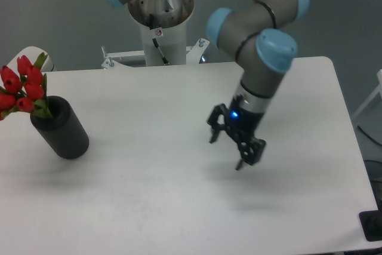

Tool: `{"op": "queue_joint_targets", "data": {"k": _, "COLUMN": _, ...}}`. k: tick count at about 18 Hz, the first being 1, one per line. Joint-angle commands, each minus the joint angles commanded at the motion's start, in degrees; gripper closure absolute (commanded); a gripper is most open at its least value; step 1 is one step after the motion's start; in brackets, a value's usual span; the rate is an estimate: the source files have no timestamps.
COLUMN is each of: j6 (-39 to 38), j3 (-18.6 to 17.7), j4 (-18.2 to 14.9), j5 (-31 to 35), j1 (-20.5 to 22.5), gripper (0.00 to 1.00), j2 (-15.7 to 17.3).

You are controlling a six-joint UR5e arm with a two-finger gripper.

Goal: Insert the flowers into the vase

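Note:
The flowers point(22, 86), red tulip buds with green leaves, stand in the top of the vase point(62, 129), a matte black cylinder at the left of the white table. Their stems are hidden inside it. My gripper point(225, 152) hangs above the table right of centre, far from the vase. Its two fingers are spread apart and hold nothing.
The arm's white base column point(160, 25) stands at the table's back edge. The table point(179, 207) ends at the right near x 600. A pale rounded object point(33, 58) shows behind the flowers at the far left.

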Motion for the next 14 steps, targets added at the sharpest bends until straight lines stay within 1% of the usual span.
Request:
{"op": "queue_joint_targets", "data": {"k": 2, "j6": 0.53, "j3": 4.06, "j4": -3.08, "j5": 3.16, "j1": -0.52, "gripper": 0.0, "j2": -2.38}}
{"op": "queue_joint_targets", "data": {"k": 4, "j6": 0.62, "j3": 6.44, "j4": -3.36, "j5": 8.51, "j1": -2.45, "gripper": 0.0, "j2": -4.23}}
{"op": "queue_joint_targets", "data": {"k": 6, "j6": 2.19, "j3": 8.81, "j4": -3.89, "j5": 12.39, "j1": -3.16, "gripper": 0.0, "j2": -6.51}}
{"op": "queue_joint_targets", "data": {"k": 8, "j6": 6.57, "j3": 9.52, "j4": -3.63, "j5": 13.02, "j1": -3.34, "gripper": 0.0, "j2": -7.83}}
{"op": "queue_joint_targets", "data": {"k": 9, "j6": 7.81, "j3": 9.7, "j4": -3.71, "j5": 13.02, "j1": -3.25, "gripper": 0.0, "j2": -7.93}}
{"op": "queue_joint_targets", "data": {"k": 14, "j6": 8.09, "j3": 9.35, "j4": -3.45, "j5": 14.15, "j1": -3.25, "gripper": 0.0, "j2": -8.63}}
